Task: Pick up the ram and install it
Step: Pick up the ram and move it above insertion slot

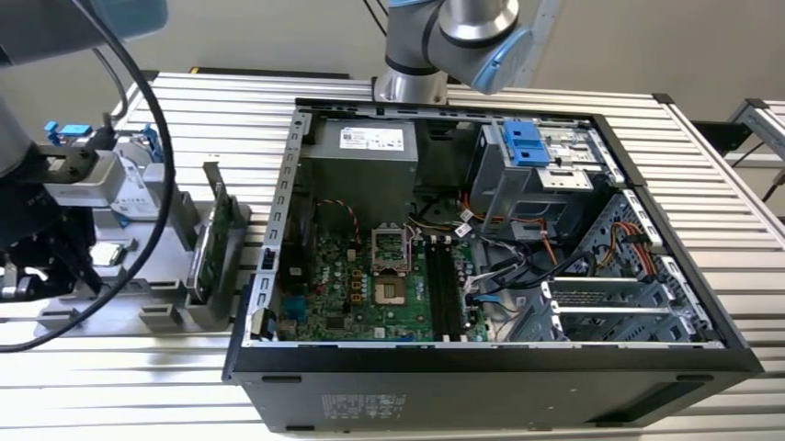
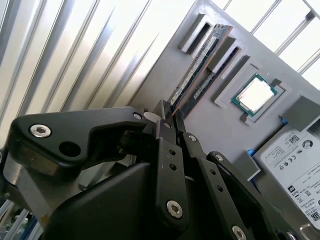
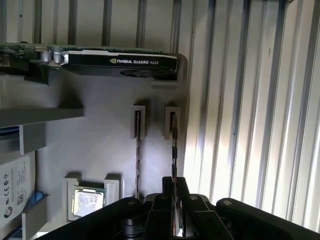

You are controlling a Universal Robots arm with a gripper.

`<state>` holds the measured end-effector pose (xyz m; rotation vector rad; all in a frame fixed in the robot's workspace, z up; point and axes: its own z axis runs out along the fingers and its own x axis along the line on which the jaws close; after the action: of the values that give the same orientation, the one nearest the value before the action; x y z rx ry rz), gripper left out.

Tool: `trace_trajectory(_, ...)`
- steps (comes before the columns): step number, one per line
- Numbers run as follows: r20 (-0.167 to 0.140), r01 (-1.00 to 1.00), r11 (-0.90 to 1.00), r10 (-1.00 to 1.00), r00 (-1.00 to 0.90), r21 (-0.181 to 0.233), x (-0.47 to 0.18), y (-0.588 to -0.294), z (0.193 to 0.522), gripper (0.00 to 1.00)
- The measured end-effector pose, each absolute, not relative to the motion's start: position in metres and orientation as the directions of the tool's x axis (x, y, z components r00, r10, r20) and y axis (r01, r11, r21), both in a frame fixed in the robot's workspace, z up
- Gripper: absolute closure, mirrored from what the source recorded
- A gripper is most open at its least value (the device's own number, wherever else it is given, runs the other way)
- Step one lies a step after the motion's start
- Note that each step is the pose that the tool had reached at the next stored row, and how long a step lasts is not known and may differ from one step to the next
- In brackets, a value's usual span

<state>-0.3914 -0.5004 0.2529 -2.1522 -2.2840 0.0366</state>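
Finding: my pincer [image 3: 174, 184] is clamped on the end of the ram [image 3: 173, 145], which stands on edge in its slots on the grey holder [image 3: 100, 150]. The holder rests on the slatted worktop [image 3: 240, 100], beside the open computer case [image 1: 491, 363]

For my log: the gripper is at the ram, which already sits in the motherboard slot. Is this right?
No. The gripper is at the ram, but the ram stands on edge in the gray holder, not in the motherboard slot; both wrist views show it.

Open computer case [image 1: 491, 386], graphics card [image 3: 120, 61], processor [image 2: 256, 94], hard drive [image 2: 292, 160]
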Motion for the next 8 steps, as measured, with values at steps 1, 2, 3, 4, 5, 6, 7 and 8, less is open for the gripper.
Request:
trace_trajectory(1, -0.014, 0.998, 0.059, 0.998, -0.059, -0.019, -0.3915, -0.5004, 0.2537, 1.0)
trace_trajectory(2, -0.014, 0.998, 0.059, 0.998, -0.059, -0.019, -0.3916, -0.5004, 0.2544, 1.0)
trace_trajectory(3, -0.014, 0.998, 0.059, 0.998, -0.059, -0.019, -0.3915, -0.5004, 0.2553, 1.0)
trace_trajectory(4, -0.014, 0.998, 0.059, 0.998, -0.059, -0.019, -0.3916, -0.5004, 0.256, 1.0)
trace_trajectory(5, -0.014, 0.998, 0.059, 0.998, -0.059, -0.019, -0.3915, -0.5004, 0.2568, 1.0)
trace_trajectory(6, -0.014, 0.998, 0.059, 0.998, -0.059, -0.019, -0.3915, -0.5004, 0.2575, 1.0)
trace_trajectory(7, -0.014, 0.998, 0.059, 0.998, -0.059, -0.019, -0.3915, -0.5004, 0.2582, 1.0)
trace_trajectory(8, -0.014, 0.998, 0.059, 0.998, -0.059, -0.019, -0.3915, -0.5004, 0.2589, 1.0)
